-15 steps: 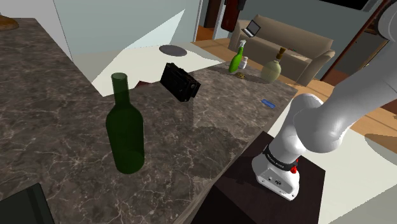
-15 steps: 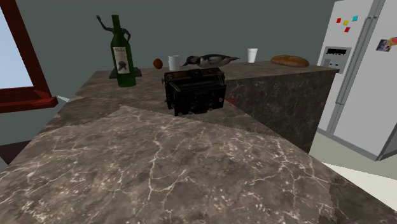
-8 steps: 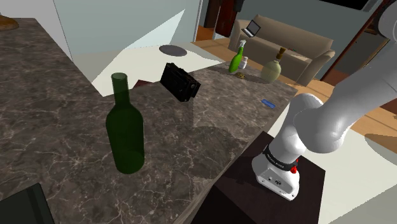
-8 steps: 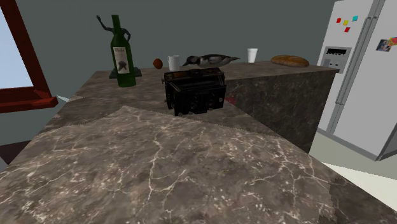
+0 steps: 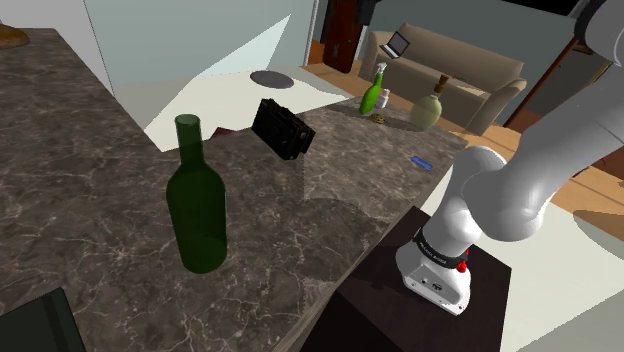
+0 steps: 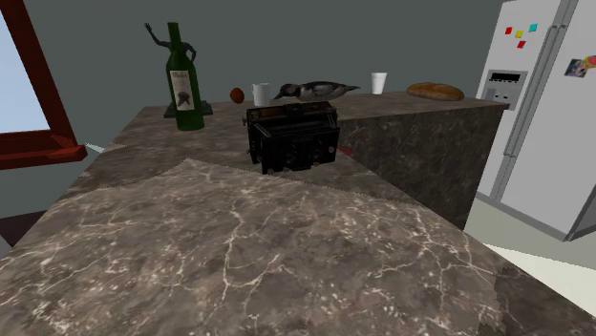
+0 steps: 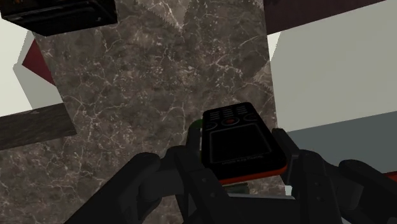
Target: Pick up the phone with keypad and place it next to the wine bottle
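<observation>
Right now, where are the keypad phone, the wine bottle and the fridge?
keypad phone [image 7: 239, 144]: wrist view, its dark screen.
wine bottle [image 5: 198, 203]: shoulder view, its green body.
fridge [image 6: 564, 143]: second exterior view, its door.

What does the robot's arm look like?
The arm is white, fat and rounded like tubes, with a black band and a small red mark near its bottom. Its gripper is all black with two chunky fingers.
</observation>
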Motion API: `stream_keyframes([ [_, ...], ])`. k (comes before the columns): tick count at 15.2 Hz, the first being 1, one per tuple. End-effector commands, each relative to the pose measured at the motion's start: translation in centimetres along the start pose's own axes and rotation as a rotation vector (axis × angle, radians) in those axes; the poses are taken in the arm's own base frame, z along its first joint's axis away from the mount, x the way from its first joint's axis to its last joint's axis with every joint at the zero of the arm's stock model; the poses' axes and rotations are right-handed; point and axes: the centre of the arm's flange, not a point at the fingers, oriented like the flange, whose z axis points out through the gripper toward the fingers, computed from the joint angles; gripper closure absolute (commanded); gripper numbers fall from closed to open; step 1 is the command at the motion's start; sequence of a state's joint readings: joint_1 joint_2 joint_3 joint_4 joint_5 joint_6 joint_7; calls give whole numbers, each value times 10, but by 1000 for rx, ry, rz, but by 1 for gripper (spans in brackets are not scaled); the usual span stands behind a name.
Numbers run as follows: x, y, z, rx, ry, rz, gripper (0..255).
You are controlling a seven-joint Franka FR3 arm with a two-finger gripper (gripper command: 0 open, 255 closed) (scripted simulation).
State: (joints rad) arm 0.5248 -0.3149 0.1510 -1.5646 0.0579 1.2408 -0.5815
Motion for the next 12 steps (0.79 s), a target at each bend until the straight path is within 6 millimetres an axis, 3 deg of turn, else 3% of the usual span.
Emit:
stream_keyframes([
  [1,20,-16,3,0,0,2,255],
  [12,132,-107,4,0,0,2,255],
])
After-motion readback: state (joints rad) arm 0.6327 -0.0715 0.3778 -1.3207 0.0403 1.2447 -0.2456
